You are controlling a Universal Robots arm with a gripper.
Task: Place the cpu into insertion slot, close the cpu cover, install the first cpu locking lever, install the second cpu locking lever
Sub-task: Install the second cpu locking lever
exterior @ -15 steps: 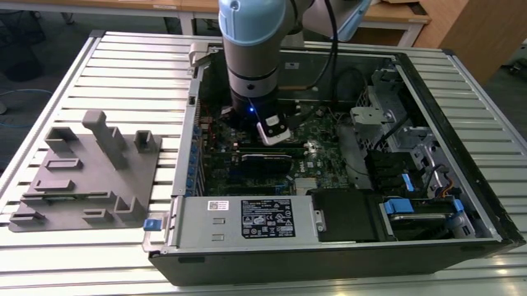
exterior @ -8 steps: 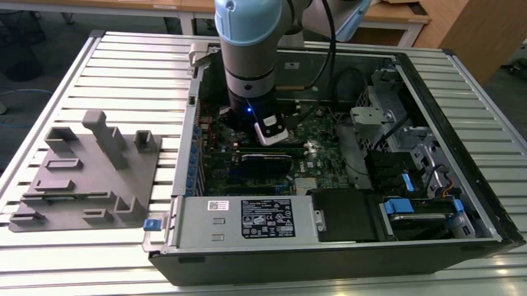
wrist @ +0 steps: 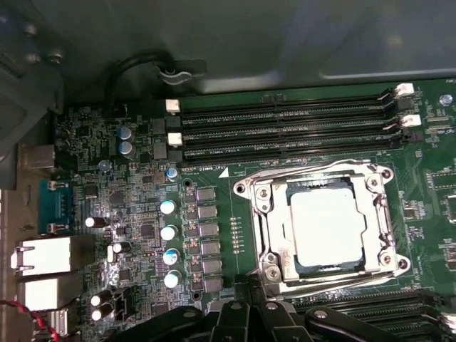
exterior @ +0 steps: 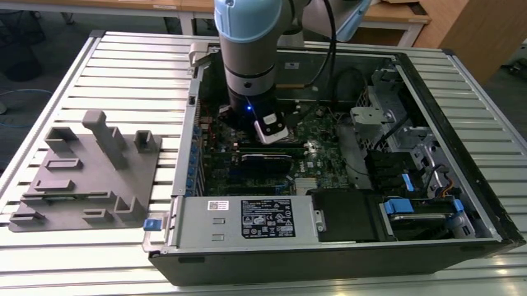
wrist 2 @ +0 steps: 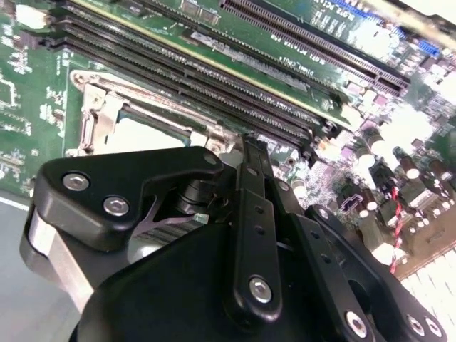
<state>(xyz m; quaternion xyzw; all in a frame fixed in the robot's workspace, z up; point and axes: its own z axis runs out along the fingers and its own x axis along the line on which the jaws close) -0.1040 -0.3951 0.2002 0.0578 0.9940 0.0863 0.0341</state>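
- Flat square cpu (wrist: 329, 226) with dull silver-grey metal top lying inside the small square dark insertion slot (wrist: 281, 217) with silvery rim, right of centre in the first wrist view — placing step looks done.
- Thin silvery metal cpu cover (wrist: 381, 214), a frame with cut-out centre, lying down flat around the chip, so closing looks done as well.
- Thin wire locking levers running along the frame edges; whether hooked home or loose, cannot tell — lever work judged as the part in hand or left.
- Black linkage gripper (wrist: 249, 308) poking in at the bottom edge of the first wrist view, just beside the lower left corner of the socket frame.
- Gripper (wrist 2: 235, 153) in the second wrist view rising from the lower half of the frame, black fingers (wrist 2: 251, 157) drawn close together with nothing visibly between them; tip almost at the socket's metal rim (wrist 2: 100, 117).
- Pale blue and grey robot arm (exterior: 251, 61) dropping from the top centre of the exterior view into the open black computer case (exterior: 329, 262).
- Tight quarters: long narrow black memory slots (wrist: 285, 132) just above the socket in the first wrist view, more below it at the bottom right.
- Rows of small silver-topped capacitors (wrist: 168, 231) left of the socket, near the gripper.
- Case walls fencing in the board on all sides in the exterior view; open room mostly straight up.
- Grey moulded parts fixture (exterior: 82, 179) out on the slatted metal table (exterior: 123, 68), at the exterior view's left, well apart from the case.
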